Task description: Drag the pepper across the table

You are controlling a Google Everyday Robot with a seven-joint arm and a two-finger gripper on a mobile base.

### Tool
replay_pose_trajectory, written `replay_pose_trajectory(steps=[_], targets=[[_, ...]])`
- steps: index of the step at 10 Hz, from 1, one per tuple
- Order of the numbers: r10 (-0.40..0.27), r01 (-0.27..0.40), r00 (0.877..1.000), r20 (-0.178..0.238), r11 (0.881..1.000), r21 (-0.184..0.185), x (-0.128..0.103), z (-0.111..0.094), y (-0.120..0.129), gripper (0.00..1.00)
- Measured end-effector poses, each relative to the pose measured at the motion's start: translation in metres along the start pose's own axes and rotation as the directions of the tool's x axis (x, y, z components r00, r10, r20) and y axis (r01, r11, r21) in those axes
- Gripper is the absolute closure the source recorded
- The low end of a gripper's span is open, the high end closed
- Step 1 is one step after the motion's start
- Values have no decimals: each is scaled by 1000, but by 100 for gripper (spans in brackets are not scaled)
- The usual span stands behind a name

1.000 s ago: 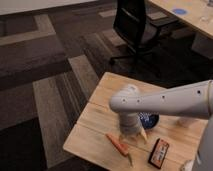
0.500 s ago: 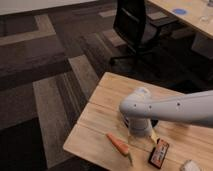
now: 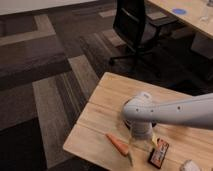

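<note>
The hand (image 3: 136, 148), partly open, hangs just beside the pepper (image 3: 118, 143) on the table (image 3: 107, 100).

The slender orange-red pepper (image 3: 118, 143) lies on the light wooden plank-grain table (image 3: 115, 95). The pale grey gripper (image 3: 136, 149) hangs just right of it. Farther right, a dark rectangular packet (image 3: 159, 152) bears orange markings. The carpet (image 3: 45, 90) has dark and pale striped bands.
</note>
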State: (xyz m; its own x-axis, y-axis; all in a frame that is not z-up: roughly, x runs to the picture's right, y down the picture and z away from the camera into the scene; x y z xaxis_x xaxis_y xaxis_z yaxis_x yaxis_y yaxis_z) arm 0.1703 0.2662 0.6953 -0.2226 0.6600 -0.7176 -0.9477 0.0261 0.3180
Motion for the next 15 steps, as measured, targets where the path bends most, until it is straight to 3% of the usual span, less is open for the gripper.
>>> replay_pose_trajectory(steps=[2,4,5,7,8,9,11,12,15], targets=[[-68,68,998,-2,998,13,3,-2,19,35],[-207,206,978,2,978,40,8,-16,55,35],[-327,325,945,26,944,48,8,-36,90,35],[-465,463,882,72,885,45,4,-66,137,35],[-471,468,879,77,882,46,3,-69,140,35],[-464,461,882,86,886,51,1,-74,139,35],[-398,395,911,111,917,49,-4,-83,122,35],[-339,336,933,121,941,51,-7,-81,101,35],[-208,205,971,122,978,39,-5,-58,58,35]])
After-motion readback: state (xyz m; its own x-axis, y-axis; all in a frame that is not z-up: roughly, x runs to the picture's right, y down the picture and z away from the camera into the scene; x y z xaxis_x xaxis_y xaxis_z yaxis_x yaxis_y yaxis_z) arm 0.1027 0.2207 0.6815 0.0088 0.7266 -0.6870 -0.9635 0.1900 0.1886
